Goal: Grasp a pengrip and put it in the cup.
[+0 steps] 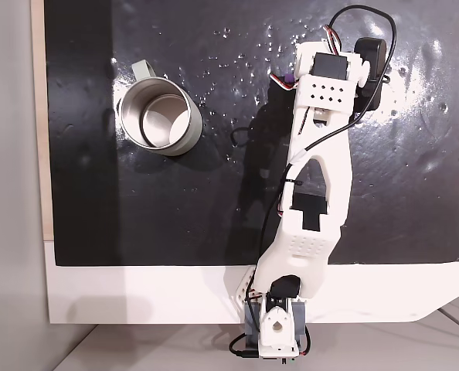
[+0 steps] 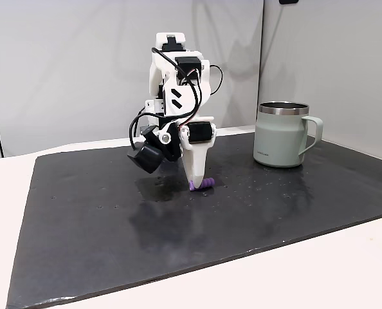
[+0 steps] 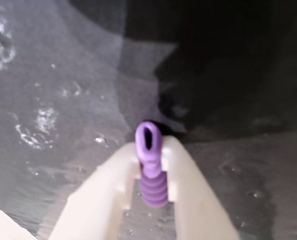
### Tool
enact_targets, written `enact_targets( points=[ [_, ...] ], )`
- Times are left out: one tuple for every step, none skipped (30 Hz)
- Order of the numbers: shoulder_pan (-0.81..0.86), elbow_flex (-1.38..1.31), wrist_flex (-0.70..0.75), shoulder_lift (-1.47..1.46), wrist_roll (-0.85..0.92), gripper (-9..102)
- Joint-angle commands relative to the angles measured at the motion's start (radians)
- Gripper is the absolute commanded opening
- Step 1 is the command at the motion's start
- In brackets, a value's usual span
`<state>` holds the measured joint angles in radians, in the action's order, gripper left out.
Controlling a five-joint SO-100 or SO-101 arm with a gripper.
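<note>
Pinching the purple pengrip (image 3: pixel 150 170) down on the black mat (image 2: pixel 114 212), the pincer (image 3: pixel 151 187) stands well apart from the cup (image 2: pixel 281 135).

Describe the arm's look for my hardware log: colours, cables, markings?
The arm is white printed plastic with black servo blocks, perforated dot panels and thin black and red cables. Black chevron marks show on its side. A black camera rides beside the gripper, whose fingers are cream-white.

Between the arm (image 2: pixel 175 122) and the cup (image 2: pixel 282 135) we see bare black mat (image 2: pixel 242 193), nothing standing in the way. The cup's mouth is open and uncovered from above, handle (image 1: pixel 143 69) on its far side. Around the fingers (image 3: pixel 108 200) the mat lies free.
</note>
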<state>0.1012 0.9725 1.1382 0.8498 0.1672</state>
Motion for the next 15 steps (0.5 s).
enact_targets(
  points=[
    [-0.014,-0.037,-0.025,0.025,-0.025,0],
    [-0.014,-0.037,-0.015,0.038,-0.026,0],
    [-0.014,-0.037,-0.006,0.060,-0.028,0],
    [-0.014,-0.037,0.008,0.084,-0.028,0],
    [-0.015,-0.037,0.026,0.114,-0.029,0],
    [-0.018,-0.037,0.049,0.146,-0.031,0],
    [-0.021,-0.035,0.072,0.181,-0.032,0],
    [-0.025,-0.028,0.098,0.221,-0.034,0],
    [-0.028,-0.014,0.120,0.265,-0.035,0],
    [-0.029,0.006,0.138,0.310,-0.037,0],
    [-0.032,0.028,0.160,0.356,-0.038,0],
    [-0.032,0.051,0.181,0.402,-0.040,0],
    [-0.034,0.080,0.195,0.449,-0.040,0],
    [-0.034,0.114,0.209,0.497,-0.040,0],
    [-0.034,0.146,0.219,0.543,-0.040,0]
  ],
)
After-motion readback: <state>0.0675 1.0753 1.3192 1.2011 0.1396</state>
